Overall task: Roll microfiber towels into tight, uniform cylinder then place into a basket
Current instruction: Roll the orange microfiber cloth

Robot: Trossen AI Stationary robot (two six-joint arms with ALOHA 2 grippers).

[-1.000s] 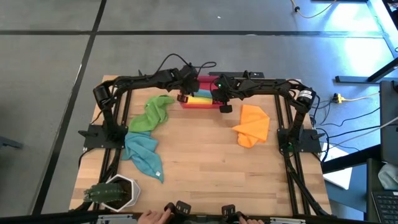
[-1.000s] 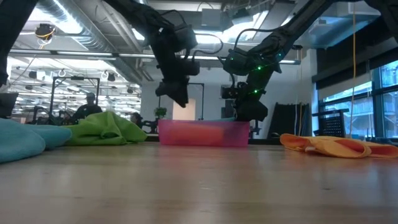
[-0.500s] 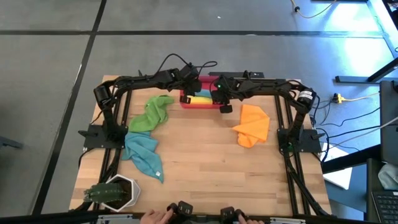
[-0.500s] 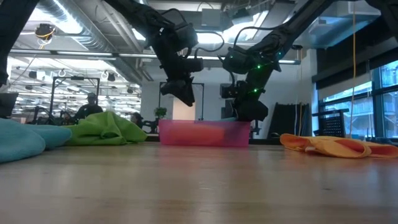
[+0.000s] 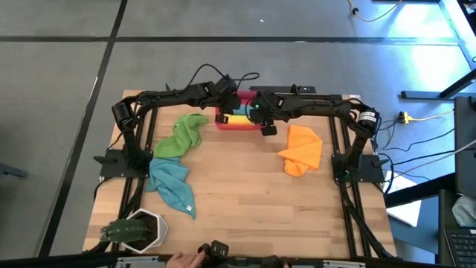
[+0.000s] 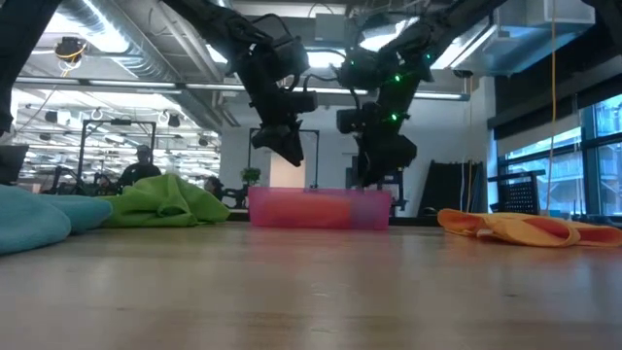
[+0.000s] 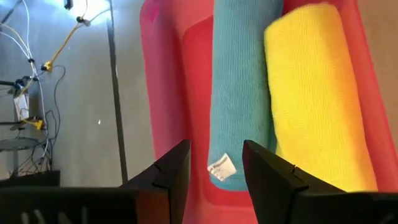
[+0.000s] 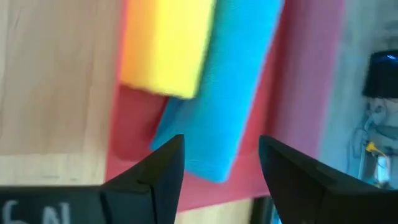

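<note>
- Microfiber towels, loose on the table: one teal (image 5: 172, 183), one green (image 5: 181, 135), one orange (image 5: 301, 149).
- Basket (image 5: 223, 123), far edge: one rolled yellow towel (image 7: 317, 93) and one rolled teal towel (image 7: 239, 87) inside.
- Left gripper (image 5: 221, 117) and right gripper (image 5: 265, 127), above basket: jaws apart, empty.

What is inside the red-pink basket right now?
In the basket, a rolled teal towel and a rolled yellow towel lie side by side. Anything beneath them is hidden.
</note>
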